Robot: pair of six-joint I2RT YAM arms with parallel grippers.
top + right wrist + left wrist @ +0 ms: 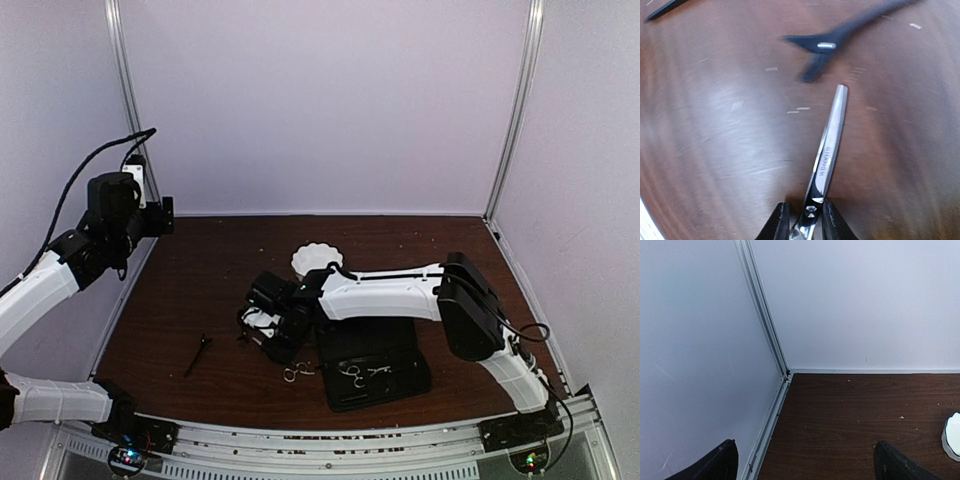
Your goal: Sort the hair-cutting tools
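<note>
— Scissors, how many?
— Two. One pair is pinched at its pivot between the narrowed fingers of the right gripper, left of the case; the second pair lies on it.
— Clips?
— Two. Overhead, only the left clip shows clearly; the right wrist view adds a blurred clip just past the blade tip. The left gripper gapes wide, far left.

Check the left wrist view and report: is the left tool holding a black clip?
No, the fingers of the left tool stand wide apart with nothing held between them.
</note>
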